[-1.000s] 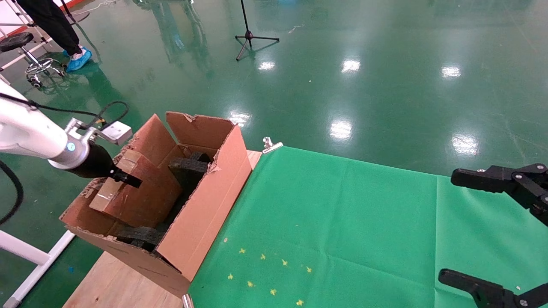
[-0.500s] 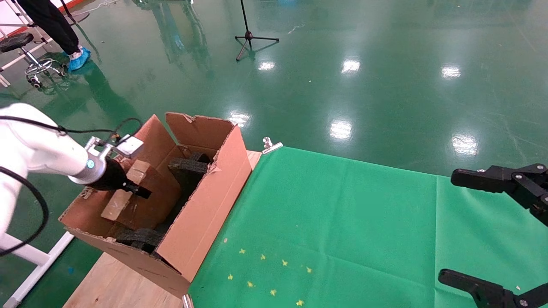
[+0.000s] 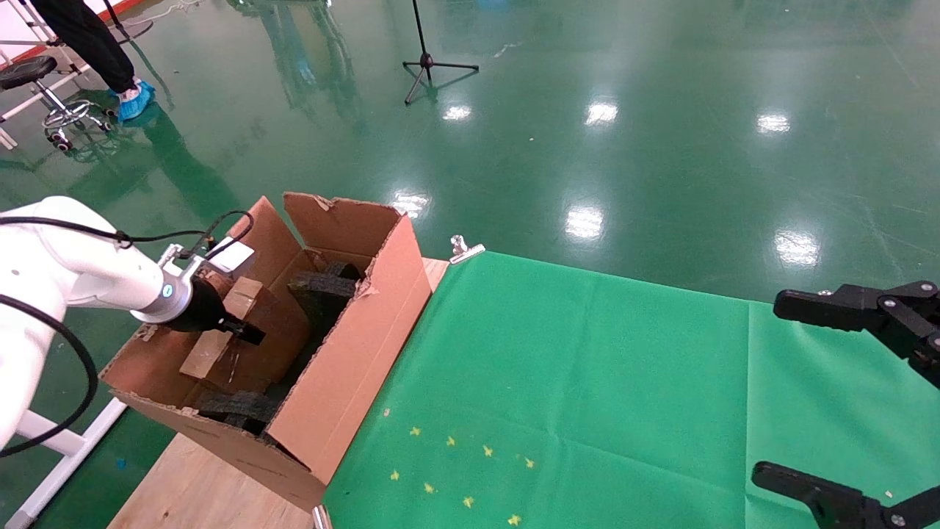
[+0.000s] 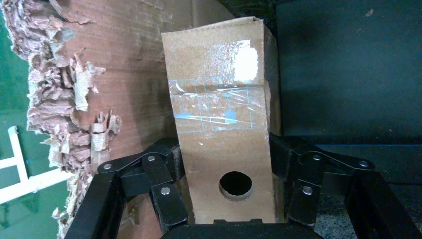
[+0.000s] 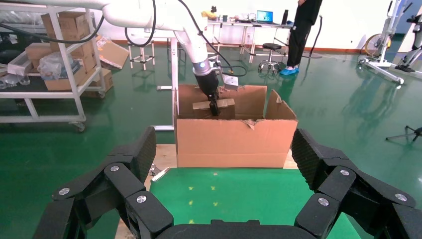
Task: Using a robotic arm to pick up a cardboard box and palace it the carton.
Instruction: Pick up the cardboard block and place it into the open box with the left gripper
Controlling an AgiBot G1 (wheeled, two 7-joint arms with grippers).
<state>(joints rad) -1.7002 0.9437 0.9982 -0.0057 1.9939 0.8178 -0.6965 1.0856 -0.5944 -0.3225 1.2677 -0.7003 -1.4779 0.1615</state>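
The small taped cardboard box (image 3: pixel 220 342) with a round hole (image 4: pixel 235 183) sits tilted inside the large torn carton (image 3: pixel 352 367), against its far-left wall. My left gripper (image 3: pixel 236 330), on the white arm, reaches into the carton and is shut on the box, one finger pressed on each side (image 4: pixel 226 159). Black foam blocks (image 3: pixel 323 288) lie in the carton beside the box. The right wrist view shows the carton (image 5: pixel 234 139) from across the table with the left arm dipping into it. My right gripper (image 3: pixel 804 397) hangs open and idle at the right edge.
A green cloth (image 3: pixel 587 382) covers the table right of the carton, held by a metal clip (image 3: pixel 466 250). Bare wood (image 3: pixel 198 485) shows under the carton. A white frame leg (image 3: pixel 59 441), a stool (image 3: pixel 44 88) and a tripod (image 3: pixel 429 62) stand on the floor.
My left gripper has carried the cardboard box down and deeper into the carton; the box now sits lower against the left wall. The right arm has not moved.
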